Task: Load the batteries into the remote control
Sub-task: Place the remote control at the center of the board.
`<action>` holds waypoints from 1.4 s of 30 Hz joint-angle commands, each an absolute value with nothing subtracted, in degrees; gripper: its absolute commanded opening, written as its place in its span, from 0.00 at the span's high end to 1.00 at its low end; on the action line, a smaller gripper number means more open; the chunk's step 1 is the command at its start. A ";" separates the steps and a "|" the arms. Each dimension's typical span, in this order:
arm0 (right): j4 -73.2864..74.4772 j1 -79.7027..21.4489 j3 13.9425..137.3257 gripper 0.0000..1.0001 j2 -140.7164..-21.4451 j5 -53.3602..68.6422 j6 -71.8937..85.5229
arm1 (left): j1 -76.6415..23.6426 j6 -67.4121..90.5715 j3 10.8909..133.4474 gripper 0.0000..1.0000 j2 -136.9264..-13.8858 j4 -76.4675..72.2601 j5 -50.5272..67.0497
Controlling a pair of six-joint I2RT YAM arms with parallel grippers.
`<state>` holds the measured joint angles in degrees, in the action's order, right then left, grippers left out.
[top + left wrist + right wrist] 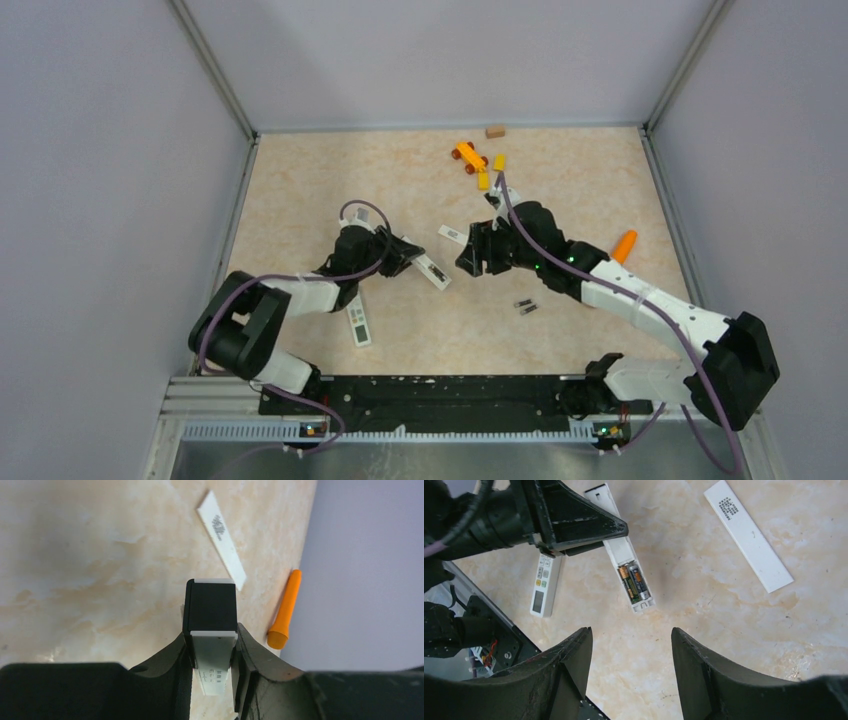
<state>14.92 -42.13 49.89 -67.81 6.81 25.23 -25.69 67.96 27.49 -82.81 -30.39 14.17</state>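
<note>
Left gripper (213, 645) is clamped on the white remote control (626, 560), bay side up. The right gripper (630, 630) hangs over it with jaws part open, holding nothing. In the right wrist view the back cover (749, 535) lies flat at 2 o'clock from the remote and two batteries (634, 582) sit side by side in the bay, while from the top two loose cells (525, 305) are at 4 o'clock of the right gripper.

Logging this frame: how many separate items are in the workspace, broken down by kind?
Remotes: 2 (open remote, buttoned remote)
Back cover: 1
Batteries: 4 (two in the open remote, two loose)
Orange carrot toy: 1
Toy car: 1
Yellow blocks: 2
Wooden block: 1
Total: 12
</note>
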 commanded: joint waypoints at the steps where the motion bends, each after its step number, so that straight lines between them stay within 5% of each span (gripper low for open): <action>1: 16.47 -41.67 50.36 0.40 -65.17 3.81 29.15 | -25.47 69.75 28.42 0.97 -89.77 -42.08 13.00; 7: 20.78 -41.57 48.96 0.40 -60.83 2.89 32.50 | -25.44 70.14 29.55 0.92 -95.37 -45.05 12.88; 19: 22.79 -41.58 48.24 0.39 -59.21 1.93 34.22 | -25.62 63.16 23.56 0.57 -86.59 -34.50 5.11; 26: 22.32 -41.57 51.98 0.39 -62.99 0.69 32.17 | -25.59 63.99 19.28 0.49 -86.37 -37.25 4.77; 34: 16.44 -41.40 54.46 0.39 -74.14 5.07 25.18 | -25.55 62.75 16.40 0.47 -81.47 -35.83 2.75; 42: 15.55 -41.35 69.94 0.50 -96.18 9.69 7.48 | -22.15 56.21 26.28 0.38 -74.35 -15.41 0.67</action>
